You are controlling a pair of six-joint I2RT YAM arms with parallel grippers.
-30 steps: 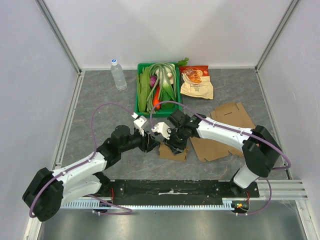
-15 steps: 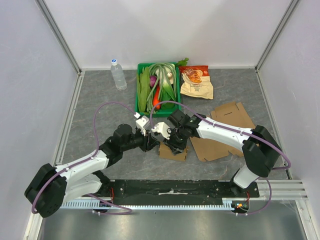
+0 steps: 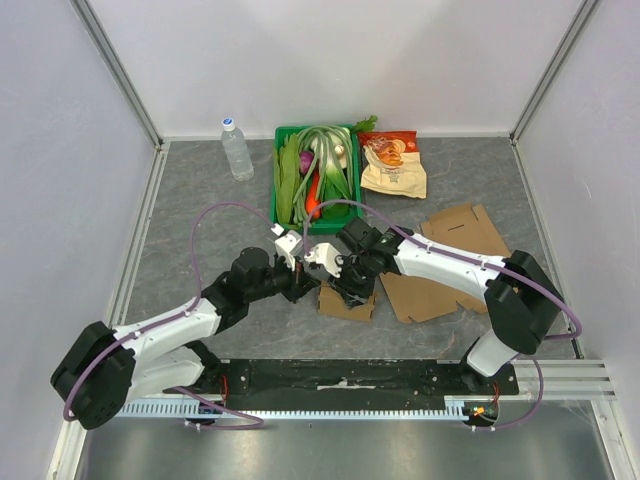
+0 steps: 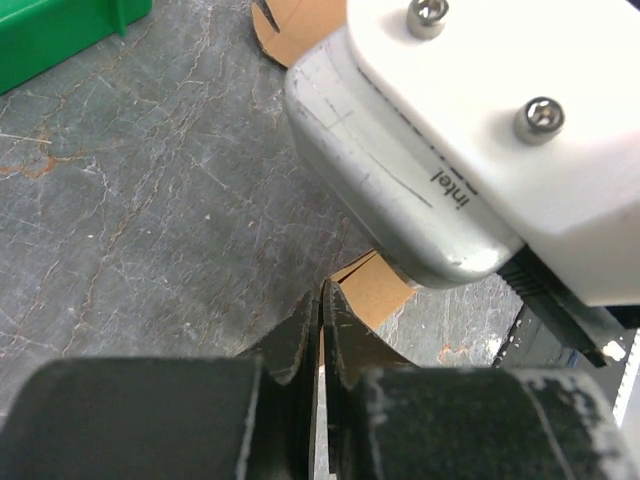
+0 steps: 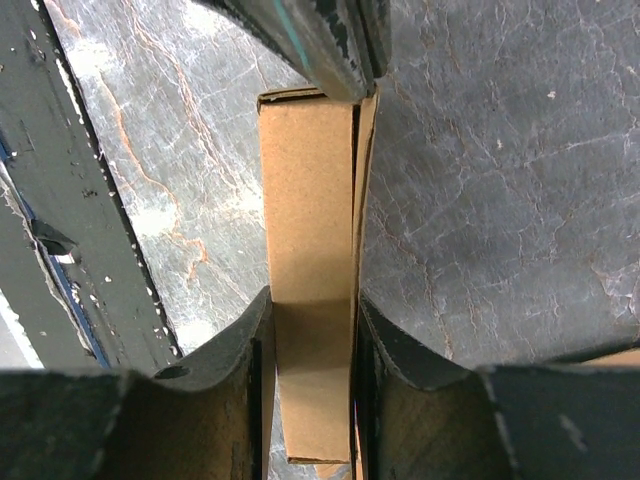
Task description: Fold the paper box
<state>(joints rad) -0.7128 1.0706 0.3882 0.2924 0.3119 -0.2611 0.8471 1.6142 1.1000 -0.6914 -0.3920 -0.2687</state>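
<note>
the grey stone-patterned table (image 3: 190,190) was closed in by pale walls (image 3: 330,60) at the back and on both sides, with a black base rail (image 3: 350,378) along the near edge. bare surface lay open on the left half and in the far right corner. the middle was crowded, because both arms reached inward and met there.

a flat, unfolded cardboard sheet (image 3: 452,260) lay on the right, under the right arm. the paper box (image 3: 345,303), partly folded into a narrow sleeve, sat at the table's middle near the front, just left of that sheet.

the right gripper (image 5: 312,335) was clamped across the sleeve, one finger (image 5: 235,345) on each long wall, pinching it upright on its edge. the left gripper (image 4: 322,300) came in from the left with its fingers pressed almost together, leaving only a thin slit. its tips were right at the box's end corner, under the white camera housing (image 4: 480,120) of the right wrist. whether any cardboard sat in that slit could not be told.

the green crate (image 3: 277,195) stood at the back centre, well apart from the box, and was filled with leeks (image 3: 325,160), a carrot (image 3: 314,195) and a red onion (image 3: 306,160). a snack bag (image 3: 393,166) lay just right of it, and a water bottle (image 3: 236,148) stood upright to its left.
</note>
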